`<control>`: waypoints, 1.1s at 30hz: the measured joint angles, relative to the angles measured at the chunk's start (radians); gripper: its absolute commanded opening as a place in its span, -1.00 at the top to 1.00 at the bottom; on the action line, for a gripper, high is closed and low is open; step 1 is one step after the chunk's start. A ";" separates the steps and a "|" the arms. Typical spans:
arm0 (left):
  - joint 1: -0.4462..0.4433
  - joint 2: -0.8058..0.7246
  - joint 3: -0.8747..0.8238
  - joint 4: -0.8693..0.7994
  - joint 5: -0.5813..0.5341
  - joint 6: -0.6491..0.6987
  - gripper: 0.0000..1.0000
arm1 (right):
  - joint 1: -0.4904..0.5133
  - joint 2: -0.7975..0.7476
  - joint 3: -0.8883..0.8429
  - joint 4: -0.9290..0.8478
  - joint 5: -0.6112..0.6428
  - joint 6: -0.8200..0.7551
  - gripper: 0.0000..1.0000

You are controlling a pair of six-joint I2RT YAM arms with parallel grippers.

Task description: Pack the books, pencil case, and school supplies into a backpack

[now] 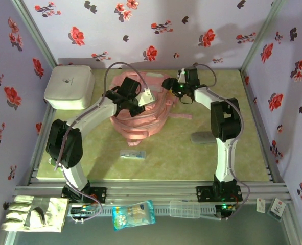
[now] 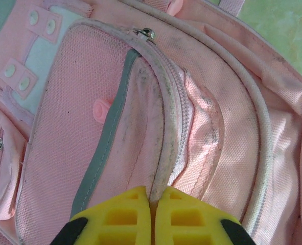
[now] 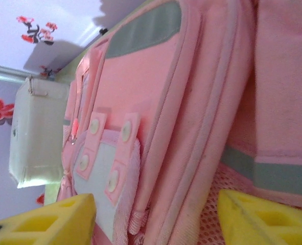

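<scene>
The backpack (image 1: 140, 120) lay near the middle of the table (image 1: 191, 163), toward its far side, with both arms reaching over it.

The left gripper (image 2: 153, 198) was closed on the backpack. In the left wrist view its yellow fingers (image 2: 120, 217) met tip to tip around the pale piped edge (image 2: 163, 153) of a front pocket, pinching that trim between them. The rest of the pocket spread away ahead of the fingers, with a grey stripe (image 2: 107, 143) down it and a zipper pull (image 2: 148, 33) at the top of the seam.

The right gripper (image 3: 156, 227) stood open at the backpack's far right side. In the right wrist view its two yellow fingers (image 3: 48, 222) were well apart and the backpack's side ran between them. The seams and a buttoned pocket sat nearer the left finger, and pink mesh lay just beside the right one. Whether either pad touched the fabric could not be told. The white box (image 3: 33, 138) stood beyond the backpack, at the table's far left.

The pencil case (image 1: 202, 138) lay on the table to the right of the backpack, beside the right arm and apart from both grippers. The packet (image 1: 133, 154) lay in front of the backpack, nearer the arm bases, clear of it and of both grippers.
</scene>
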 measured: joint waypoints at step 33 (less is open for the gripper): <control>0.022 0.000 0.000 -0.016 0.024 -0.019 1.00 | -0.020 -0.112 -0.243 0.123 -0.207 -0.067 0.43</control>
